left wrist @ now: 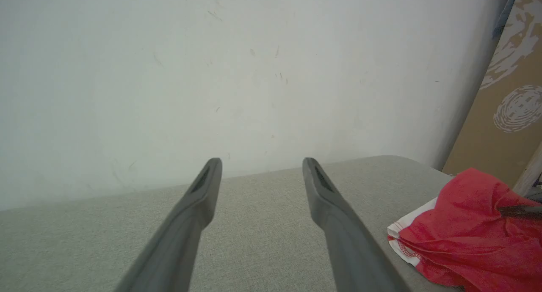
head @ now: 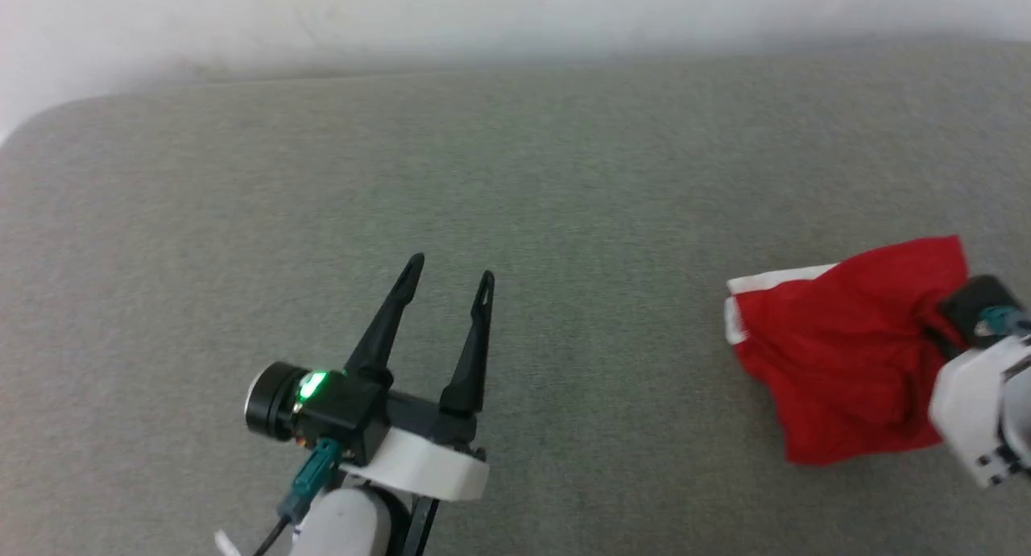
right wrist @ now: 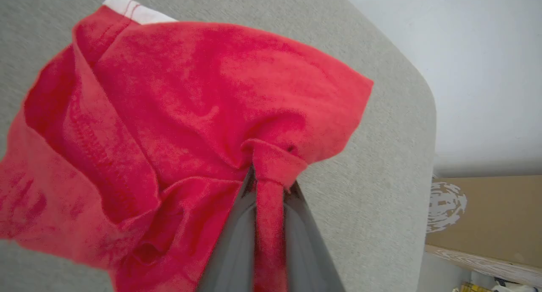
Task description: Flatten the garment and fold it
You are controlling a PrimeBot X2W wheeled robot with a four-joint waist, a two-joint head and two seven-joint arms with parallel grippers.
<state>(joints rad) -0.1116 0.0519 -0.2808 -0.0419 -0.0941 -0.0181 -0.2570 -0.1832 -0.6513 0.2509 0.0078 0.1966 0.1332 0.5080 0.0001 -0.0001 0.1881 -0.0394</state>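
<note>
The garment (head: 846, 338) is a crumpled red heap with a white stripe at its left edge, lying at the right side of the grey padded table (head: 515, 177). My right gripper (head: 942, 318) reaches in from the right edge, its fingers buried in the cloth. In the right wrist view the garment (right wrist: 190, 93) bunches up and a fold is pinched between the jaws of my right gripper (right wrist: 271, 177). My left gripper (head: 451, 267) hovers open over bare table at lower centre, well left of the garment. In the left wrist view the left gripper (left wrist: 262, 163) holds nothing, and the garment (left wrist: 465, 241) lies at the lower right.
A pale wall (left wrist: 211, 72) stands just behind the table's far edge. A brown cardboard panel (left wrist: 504, 114) with white print leans beyond the table's rounded right corner, and the cardboard panel (right wrist: 487, 211) also appears past that corner in the right wrist view.
</note>
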